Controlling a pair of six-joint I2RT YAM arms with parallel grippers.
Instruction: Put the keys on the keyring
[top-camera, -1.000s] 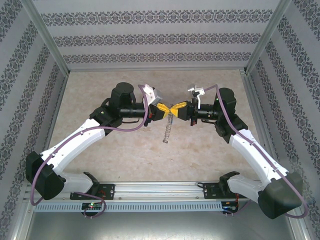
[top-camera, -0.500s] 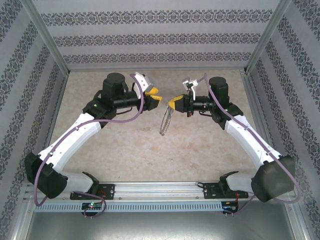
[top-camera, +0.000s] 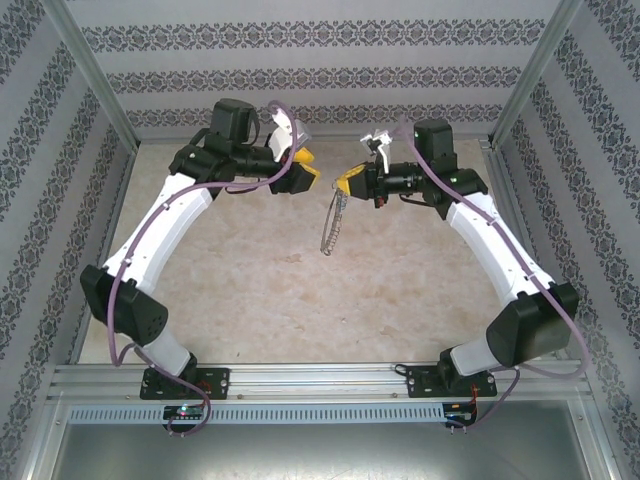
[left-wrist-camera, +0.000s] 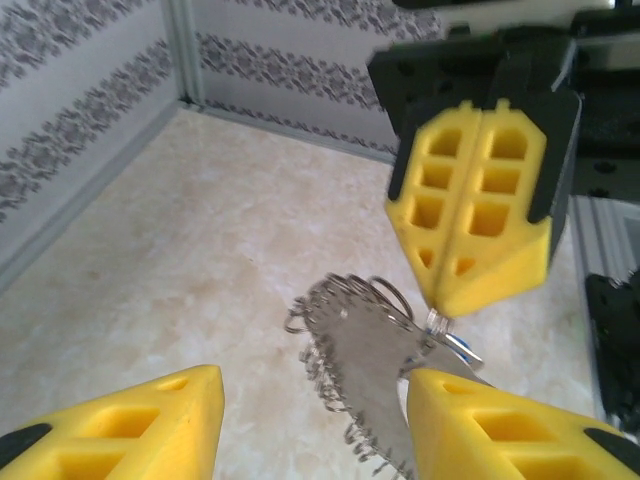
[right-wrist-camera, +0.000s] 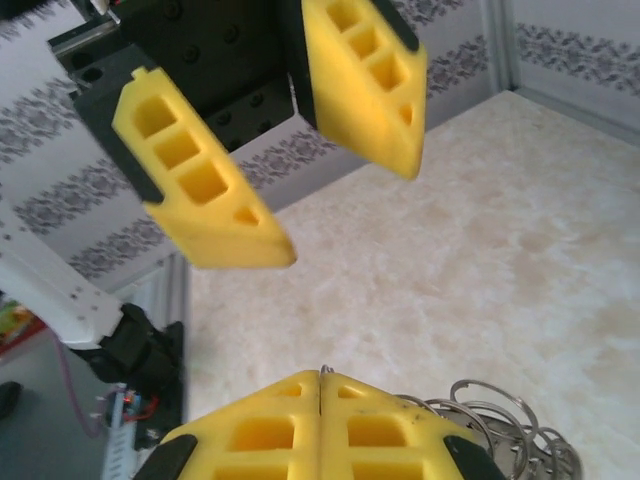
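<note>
On the left, the white and black left arm (top-camera: 150, 240) rises from the grooved aluminium rail (top-camera: 320, 380) at the near edge. It reaches toward the far wall with striped patterned wallpaper (top-camera: 320, 80). At its end is the left gripper (top-camera: 306, 170) with blocky yellow fingers (right-wrist-camera: 205, 190). Its jaws stand clearly apart, about half way, and nothing is held between them.

Next to the right hangs the large silvery chain-like keyring (top-camera: 332, 222), fringed all round with small silver metal pieces. It is in the air above the beige marble-patterned table top (top-camera: 300, 300), between the two grippers and nearer to the right one. In the left wrist view the keyring (left-wrist-camera: 365, 370) passes close to one finger of the left gripper (left-wrist-camera: 312, 385); I cannot tell if they touch.

The right gripper (top-camera: 347, 186) has its yellow jaws pressed fully together, and the keyring hangs from their tip. The left wrist view shows this tip of the right gripper (left-wrist-camera: 447, 300) from the front. A tiny piece of bright blue (left-wrist-camera: 462, 348) shows just below it, against the loop. It is too small and blurred to say if it is a key.

In the right wrist view the right gripper (right-wrist-camera: 320, 385) is at the bottom, with wire rings of the keyring (right-wrist-camera: 500, 425) just beside it. The left gripper (right-wrist-camera: 348, 210) is above.

On the far right, the white right arm (top-camera: 500, 260) bends back to the rail.
</note>
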